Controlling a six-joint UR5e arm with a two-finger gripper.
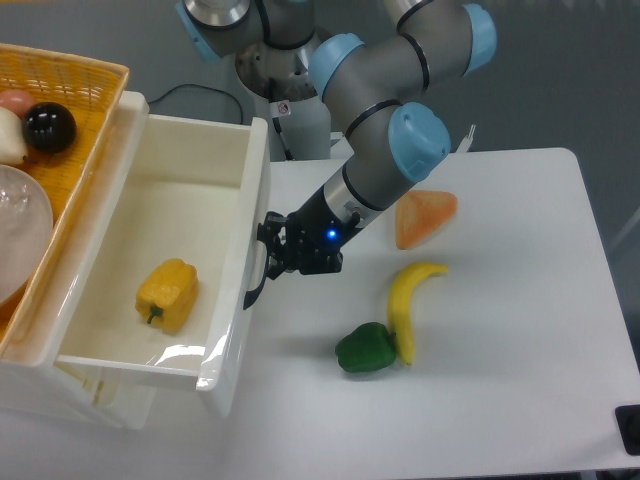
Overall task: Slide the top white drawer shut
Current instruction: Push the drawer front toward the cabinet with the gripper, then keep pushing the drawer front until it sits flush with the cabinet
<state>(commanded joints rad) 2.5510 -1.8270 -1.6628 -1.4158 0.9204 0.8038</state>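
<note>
The top white drawer (150,190) stands pulled well out from its cabinet at the left of the white table (520,380), its deep glossy box open to the camera and its front panel facing right toward the arm. The gripper (272,252) sits right against that front panel, at the upper part of the curved black handle (256,282), so that its dark fingers overlap the handle; whether they touch the panel, the handle or both cannot be told. The fingers look close together, but the dark fingers against the dark handle hide the gap, and it cannot be told whether they are apart or closed. A blue light glows on the gripper body (328,236), just to the right of the drawer front. Inside the drawer a yellow bell pepper (166,294) lies on the floor toward the front. To the left, above the drawer, an orange woven basket (85,85) holds a black ball (49,128). On the table to the right of the gripper lie a yellow banana (408,300), a green bell pepper (366,348) touching its lower end, and an orange wedge (424,217) beside the arm (400,110).
</note>
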